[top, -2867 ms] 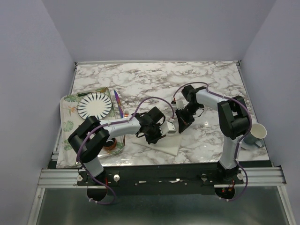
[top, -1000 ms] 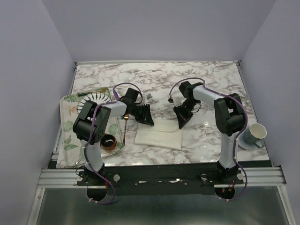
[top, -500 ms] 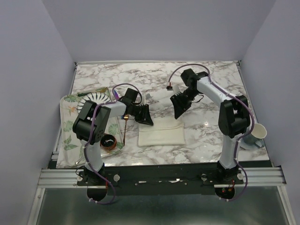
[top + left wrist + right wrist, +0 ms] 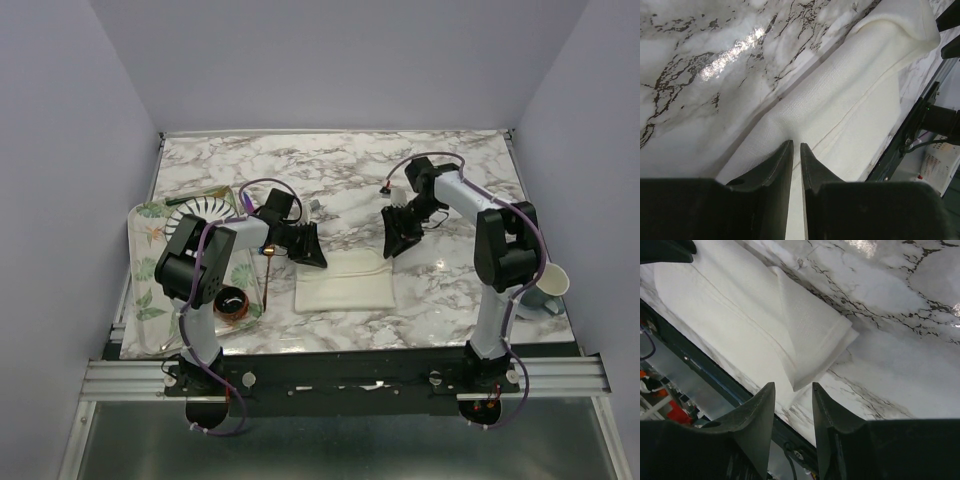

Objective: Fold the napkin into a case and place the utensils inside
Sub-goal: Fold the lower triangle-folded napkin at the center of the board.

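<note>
Left pincer (image 4: 795,145): nearly closed, pinching napkin (image 4: 850,100) ridge | right pincer (image 4: 793,386): parted, empty, over napkin's folded end

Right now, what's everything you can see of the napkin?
The napkin is a cream woven cloth with a stitched hem, folded into a layered rectangle lying flat on the marble table. A narrower flap is doubled over along its far edge. The left pincer appears to pinch its far left corner; the right pincer hovers open above its right end.
</note>
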`<state>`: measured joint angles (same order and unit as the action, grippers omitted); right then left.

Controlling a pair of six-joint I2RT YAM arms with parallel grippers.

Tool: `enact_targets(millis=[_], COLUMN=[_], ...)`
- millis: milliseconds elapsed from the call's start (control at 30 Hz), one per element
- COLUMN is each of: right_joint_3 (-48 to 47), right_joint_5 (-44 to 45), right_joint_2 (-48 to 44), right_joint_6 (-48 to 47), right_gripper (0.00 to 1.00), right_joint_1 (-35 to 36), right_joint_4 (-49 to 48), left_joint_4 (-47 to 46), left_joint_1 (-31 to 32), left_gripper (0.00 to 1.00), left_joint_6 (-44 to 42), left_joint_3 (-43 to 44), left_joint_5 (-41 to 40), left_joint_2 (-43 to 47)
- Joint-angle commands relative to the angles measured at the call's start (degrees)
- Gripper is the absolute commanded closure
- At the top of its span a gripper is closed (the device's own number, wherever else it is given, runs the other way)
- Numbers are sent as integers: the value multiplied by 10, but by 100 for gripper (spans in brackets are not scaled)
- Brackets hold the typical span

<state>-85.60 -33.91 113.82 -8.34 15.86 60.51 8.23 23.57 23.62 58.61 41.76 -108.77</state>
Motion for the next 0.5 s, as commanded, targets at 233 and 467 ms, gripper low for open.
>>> enact_targets(millis=[233,467], right_joint_3=[21,25], right_joint_5=[8,14], right_joint_2=[17,35], right_joint_6=[43,38], right_gripper=[60,83], right_joint_1=[-6,-8], right_joint_4=[-43,-41], left_joint_4=[15,-2], left_joint_1=[-4,-3], left_gripper=[74,71], left_joint_6=[-7,-17], left_joint_3=[-20,-28], left_joint_5=[-31,-15], left_joint_2=[-3,28])
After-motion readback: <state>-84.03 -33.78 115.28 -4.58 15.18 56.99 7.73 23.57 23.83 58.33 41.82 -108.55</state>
